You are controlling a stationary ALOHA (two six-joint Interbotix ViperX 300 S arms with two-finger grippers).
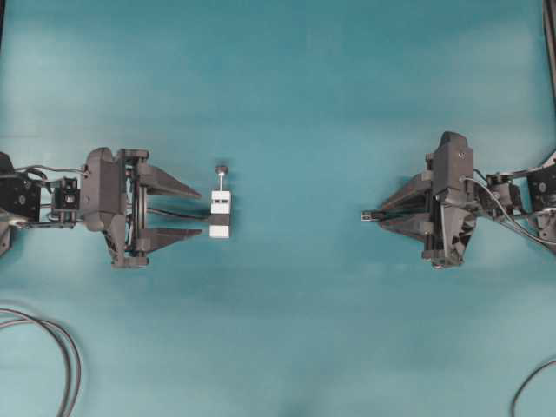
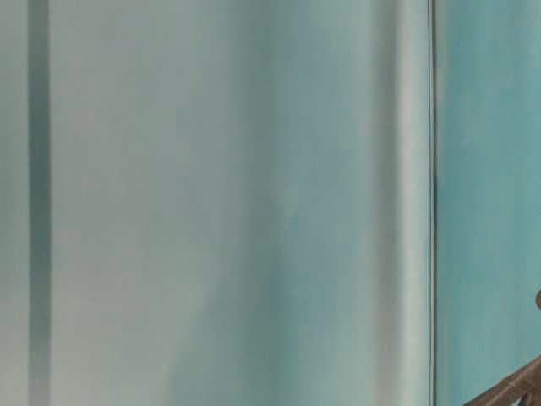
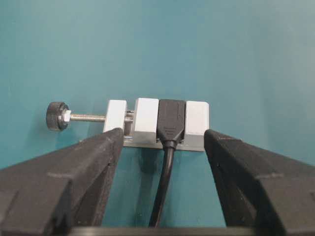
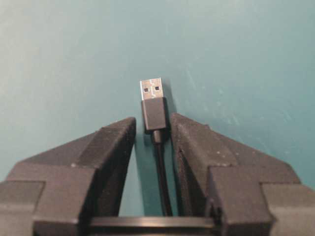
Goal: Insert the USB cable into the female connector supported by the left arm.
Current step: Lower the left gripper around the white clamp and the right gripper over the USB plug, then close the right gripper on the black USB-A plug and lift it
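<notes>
Two arms face each other across the teal table [image 1: 287,78], both low over its middle band, and the whole insertion turns on one line: the female connector [image 1: 220,215] sits left of centre, the plug of the USB cable [image 1: 371,215] sits right of centre, and they lie well apart with bare table between them, roughly level with each other in the overhead view. The left arm [image 1: 104,204] reaches in from the left edge, its left pincer [image 1: 201,211] spread wide with the white block just at its fingertips; in the left wrist view the fingers stand beside the block's two ends, and whether they touch it I cannot tell. The block's long axis runs across the line of approach, its screw knob [image 3: 57,116] sticking out to one side. The right pincer [image 1: 382,215] comes from the right edge, pointing left, its fingers partly apart, flanking the plug; the right wrist view shows narrow gaps either side, so no firm clamp yet by my reading. The plug's metal tip points straight toward the connector, its long axis along the approach, and the right arm is plainly the nearer one to it.
</notes>
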